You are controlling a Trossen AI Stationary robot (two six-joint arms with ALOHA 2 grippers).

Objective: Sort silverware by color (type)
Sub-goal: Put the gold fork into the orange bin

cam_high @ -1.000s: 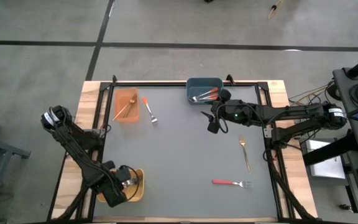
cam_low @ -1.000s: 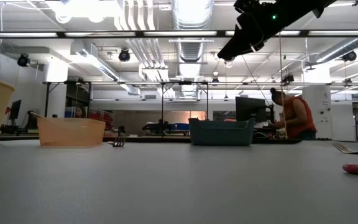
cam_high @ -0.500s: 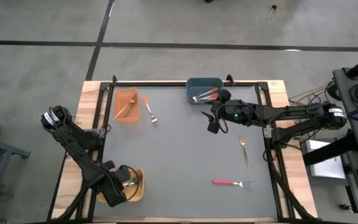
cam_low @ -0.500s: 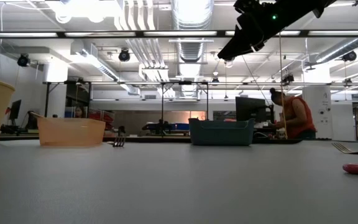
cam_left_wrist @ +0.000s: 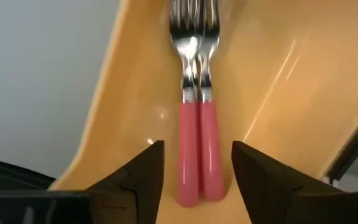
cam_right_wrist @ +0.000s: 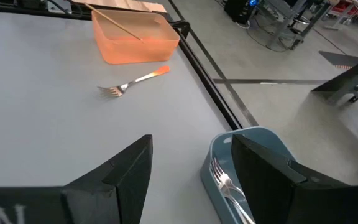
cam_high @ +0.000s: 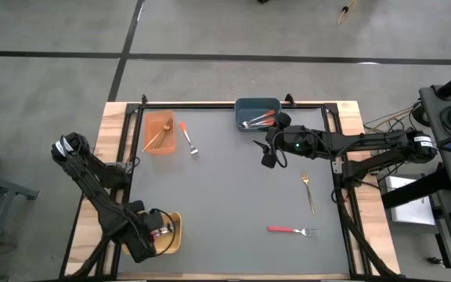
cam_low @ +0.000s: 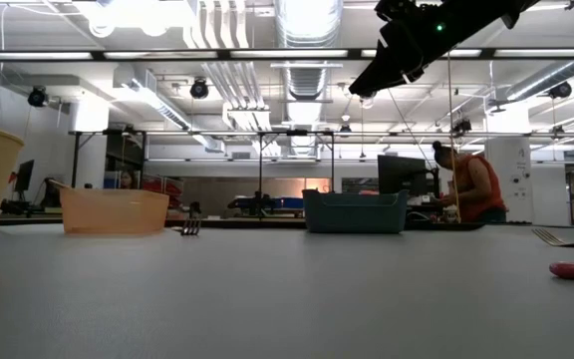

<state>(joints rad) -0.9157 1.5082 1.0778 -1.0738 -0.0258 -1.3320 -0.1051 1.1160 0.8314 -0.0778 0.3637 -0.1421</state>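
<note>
Looking down past my left hand [cam_left_wrist: 194, 163], I saw its fingers [cam_left_wrist: 145, 171] spread apart over the yellow bin [cam_high: 175, 233] at the near left corner of the worktop [cam_high: 233, 196], gripping nothing. Two pink-handled forks [cam_left_wrist: 196, 112] lay side by side inside that bin, their handles between the fingers but not pinched by them.

My right hand [cam_right_wrist: 188, 163] hung released and empty above the worktop, just in front of the blue-grey bin [cam_high: 257, 112] at the far edge. That bin held a few forks [cam_high: 258, 120], at least one with an orange handle.

The orange bin [cam_high: 159, 132] sat at the far left with a thin gold fork [cam_high: 156, 138] lying in it. Just beside it, on the bare worktop, lay an orange-handled fork [cam_high: 188, 138]. Over on the right side, another gold fork [cam_high: 308, 191] lay loose, and nearer to me a red-handled fork [cam_high: 292, 229] lay flat, well apart from every bin.

A person [cam_low: 466, 184] stood in the room beyond the worktop.
</note>
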